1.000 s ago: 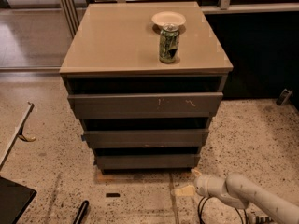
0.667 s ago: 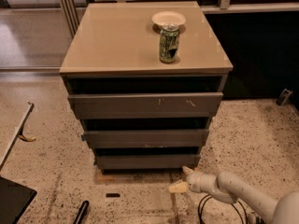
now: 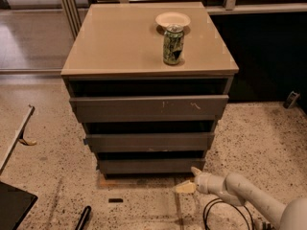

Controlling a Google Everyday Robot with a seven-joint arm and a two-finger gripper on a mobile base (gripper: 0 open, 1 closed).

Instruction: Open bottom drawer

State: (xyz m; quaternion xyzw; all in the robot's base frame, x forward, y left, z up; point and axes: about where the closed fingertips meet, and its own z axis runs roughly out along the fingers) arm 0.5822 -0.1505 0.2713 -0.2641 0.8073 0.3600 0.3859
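The bottom drawer [image 3: 151, 166] is the lowest and smallest of three dark grey-brown fronts in the cabinet, plain and without a handle. It stands only slightly out from the cabinet. My gripper [image 3: 190, 179] is low over the floor, just in front of and below the drawer's right corner. Its two pale fingers are spread open and empty: one fingertip [image 3: 195, 170] is close to the drawer's lower right edge, the other [image 3: 184, 188] lies further out over the floor. The white arm [image 3: 249, 195] comes in from the lower right.
Above are the middle drawer [image 3: 149, 141] with a blue bit at its left edge and the top drawer [image 3: 148, 108] with white scratches. A green can [image 3: 173, 44] and a white bowl [image 3: 172, 19] stand on the cabinet top [image 3: 115, 42]. A black cable [image 3: 211, 212] lies under the arm.
The gripper has moved left along the floor and then toward the bottom drawer's right corner. The drawers have not moved.
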